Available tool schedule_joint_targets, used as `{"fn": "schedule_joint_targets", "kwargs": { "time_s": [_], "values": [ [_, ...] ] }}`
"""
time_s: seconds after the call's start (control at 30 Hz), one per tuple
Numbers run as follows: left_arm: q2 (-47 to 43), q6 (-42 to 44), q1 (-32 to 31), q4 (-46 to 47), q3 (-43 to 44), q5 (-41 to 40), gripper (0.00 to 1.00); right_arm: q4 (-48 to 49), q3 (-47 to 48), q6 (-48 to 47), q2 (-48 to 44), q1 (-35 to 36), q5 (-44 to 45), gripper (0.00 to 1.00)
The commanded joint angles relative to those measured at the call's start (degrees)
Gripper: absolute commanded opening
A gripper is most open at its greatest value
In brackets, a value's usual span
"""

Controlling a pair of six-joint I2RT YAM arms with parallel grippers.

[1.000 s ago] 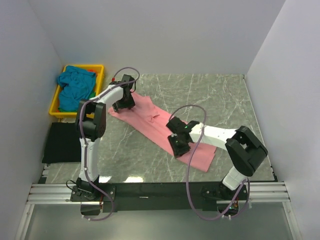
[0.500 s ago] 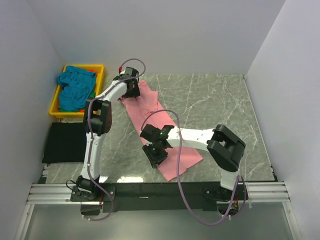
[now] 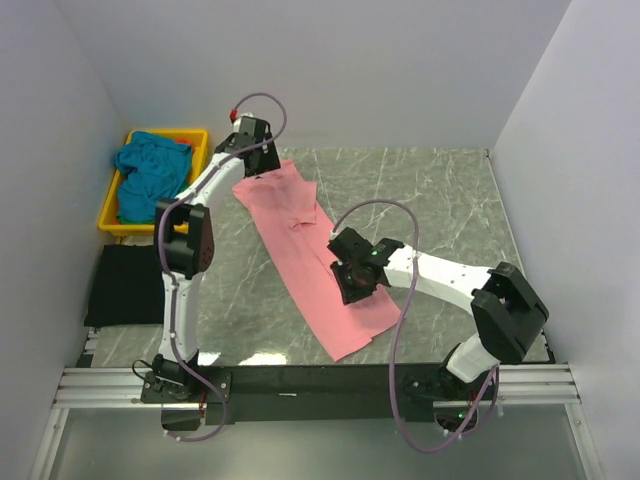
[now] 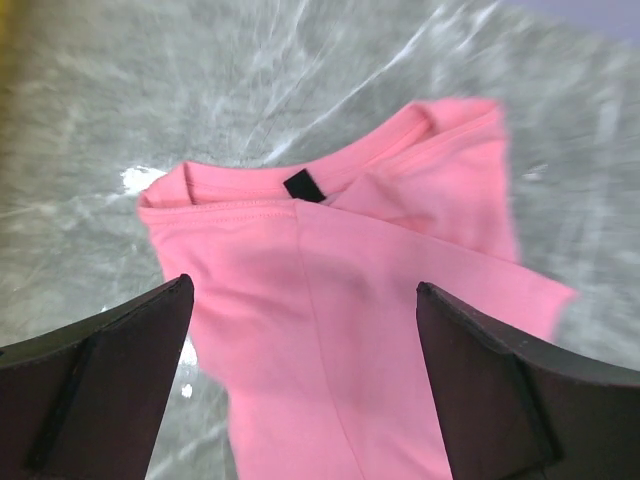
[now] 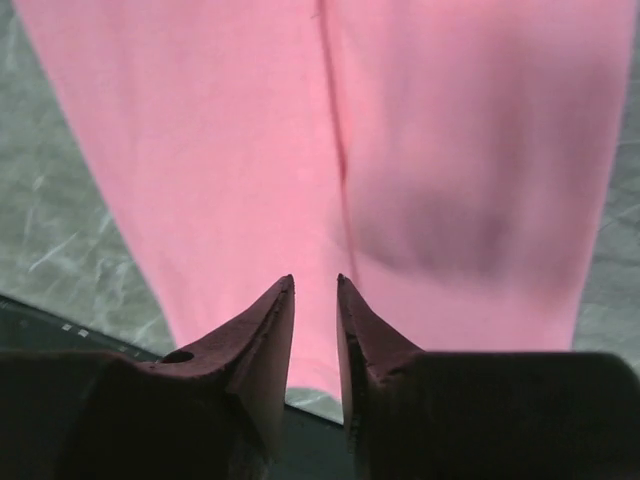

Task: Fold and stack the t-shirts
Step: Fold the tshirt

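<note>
The left gripper (image 4: 302, 290) is spread wide and empty above the collar end of the salmon-pink short-sleeved cloth t-shirt (image 3: 300, 255), which lies as a long strip on the grey marbled tabletop (image 3: 440, 200). The right gripper (image 5: 315, 285), its fingers nearly together with nothing pinched, is over that shirt's near half. Left of the shirt's collar, a crumpled teal-blue t-shirt (image 3: 150, 175) fills a yellow plastic tray (image 3: 200, 138).

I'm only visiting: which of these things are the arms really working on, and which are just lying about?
Part of the job:
- pink shirt, laid out long on the table
- teal shirt, crumpled in the yellow tray

Just lying about:
- yellow tray, which only holds the waiting shirts
- black mat, left of the table
</note>
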Motion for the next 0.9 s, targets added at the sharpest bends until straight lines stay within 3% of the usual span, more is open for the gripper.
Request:
{"fn": "schedule_joint_targets", "kwargs": {
  "time_s": [0.0, 0.23, 0.87],
  "values": [
    [-9.1, -2.5, -0.4, 2.5, -1.5, 1.1, 0.99, 4.4, -0.8, -2.1, -0.2, -1.2, 2.4, 0.3],
    [-11.8, -3.7, -1.9, 2.3, -6.1, 1.8, 0.99, 7.8, -1.2, -3.4, 3.0, -2.8, 2.8, 0.19],
    [-0.8, -4.2, -3.2, 0.5, -6.5, 2.5, 0.99, 8.2, -3.0, -3.7, 7.5, -2.8, 4.5, 0.18]
  ]
}}
